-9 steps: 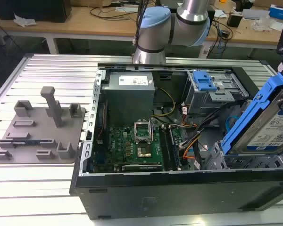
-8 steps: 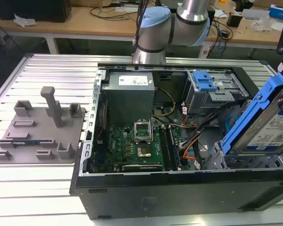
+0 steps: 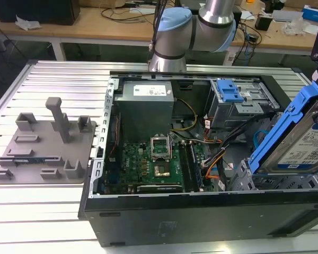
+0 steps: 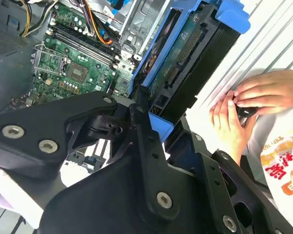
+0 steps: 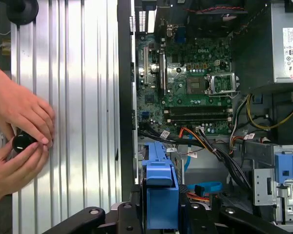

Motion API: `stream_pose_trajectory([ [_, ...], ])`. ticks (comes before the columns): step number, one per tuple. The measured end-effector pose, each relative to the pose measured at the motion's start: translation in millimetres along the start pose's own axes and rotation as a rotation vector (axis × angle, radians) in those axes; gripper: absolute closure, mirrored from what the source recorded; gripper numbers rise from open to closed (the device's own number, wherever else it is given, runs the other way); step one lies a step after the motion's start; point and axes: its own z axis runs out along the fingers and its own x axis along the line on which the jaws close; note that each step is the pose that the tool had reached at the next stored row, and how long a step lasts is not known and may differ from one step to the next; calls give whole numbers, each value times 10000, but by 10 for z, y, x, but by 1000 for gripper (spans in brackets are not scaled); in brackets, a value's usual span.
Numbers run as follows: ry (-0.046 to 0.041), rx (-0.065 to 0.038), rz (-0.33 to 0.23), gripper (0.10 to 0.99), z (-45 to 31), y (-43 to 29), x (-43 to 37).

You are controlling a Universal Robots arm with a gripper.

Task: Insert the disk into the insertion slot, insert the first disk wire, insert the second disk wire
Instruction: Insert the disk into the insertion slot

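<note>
Clamped on the flat silver hard drive with a white label and bright blue plastic carrier, the disk [image 4: 185,63], the black linkage gripper [image 4: 158,114] has its fingers pressed against the blue frame in both wrist views, gripper [image 5: 160,207] and disk [image 5: 160,183] alike. In the exterior view the disk [image 3: 302,145] sits at about four o'clock of the open black computer case [image 3: 201,217], tilted steeply with its high end toward one o'clock. Its low end is just above the grey perforated metal drive cage, the insertion slot [image 3: 265,182]; whether the two touch I cannot tell. At twelve o'clock from the slot stands a taller grey cage with a blue latch [image 3: 238,103]. A green motherboard [image 3: 153,161] lies at the case's centre, with a grey boxy power supply [image 3: 146,106] at its twelve o'clock and loose orange and blue cables [image 3: 212,161] at its three o'clock. At nine o'clock of the case, a grey plastic fixture plate [image 3: 42,148] rests on the ribbed aluminium table [image 3: 42,222]. A person's hands [image 5: 19,117] rest on the table beside the case, holding a small black round object [image 5: 22,141].
</note>
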Motion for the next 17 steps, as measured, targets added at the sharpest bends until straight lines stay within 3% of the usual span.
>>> stream_pose_trajectory([
  [6,-2,0,0,722,0,0,0],
  [7,-48,-1,-6,722,0,0,1],
  [8,-210,-4,-26,722,0,1,0],
  [13,-512,18,-228,722,2,-1,0],
  [17,-523,23,-245,722,2,0,0],
])
